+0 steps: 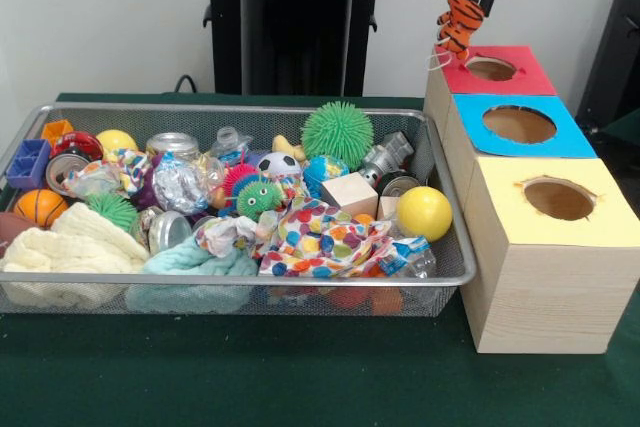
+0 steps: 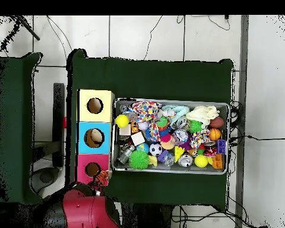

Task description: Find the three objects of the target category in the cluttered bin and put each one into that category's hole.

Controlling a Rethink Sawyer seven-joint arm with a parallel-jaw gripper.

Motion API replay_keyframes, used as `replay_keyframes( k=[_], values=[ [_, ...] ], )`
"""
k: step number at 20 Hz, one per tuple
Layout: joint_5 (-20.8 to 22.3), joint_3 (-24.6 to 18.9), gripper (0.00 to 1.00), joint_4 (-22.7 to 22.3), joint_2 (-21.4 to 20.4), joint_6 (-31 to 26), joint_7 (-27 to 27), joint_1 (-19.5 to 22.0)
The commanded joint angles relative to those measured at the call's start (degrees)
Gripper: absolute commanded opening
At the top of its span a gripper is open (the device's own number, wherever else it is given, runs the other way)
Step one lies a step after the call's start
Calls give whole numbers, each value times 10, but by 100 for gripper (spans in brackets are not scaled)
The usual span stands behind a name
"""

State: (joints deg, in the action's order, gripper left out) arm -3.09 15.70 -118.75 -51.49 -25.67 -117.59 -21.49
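We see the front view evenly and fairly brightly lit, with soft, diffuse light from above and no hard shadows. A faint shadow lies under the wire bin [image 1: 240, 292] on the green surface [image 1: 300, 377]. Small glints sit on the metal cans [image 1: 172, 144] and the crinkled foil [image 1: 180, 185], and the yellow ball [image 1: 424, 212] carries a pale highlight. The white wall [image 1: 100, 17] looks flat and slightly washed out. From overhead, the floor tiles [image 2: 263, 77] read bright, while the bin's contents appear small and indistinct.
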Motion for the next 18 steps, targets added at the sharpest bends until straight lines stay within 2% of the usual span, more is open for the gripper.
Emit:
replay_keyframes(
  k=[1, 6, 18],
  values=[
    [-31, 6, 0, -10, 23, 30, -150, -9],
    [-38, 9, 0, 2, 39, 33, -153, -18],
    [-71, 32, 0, 58, 50, -36, -162, -66]
  ],
)
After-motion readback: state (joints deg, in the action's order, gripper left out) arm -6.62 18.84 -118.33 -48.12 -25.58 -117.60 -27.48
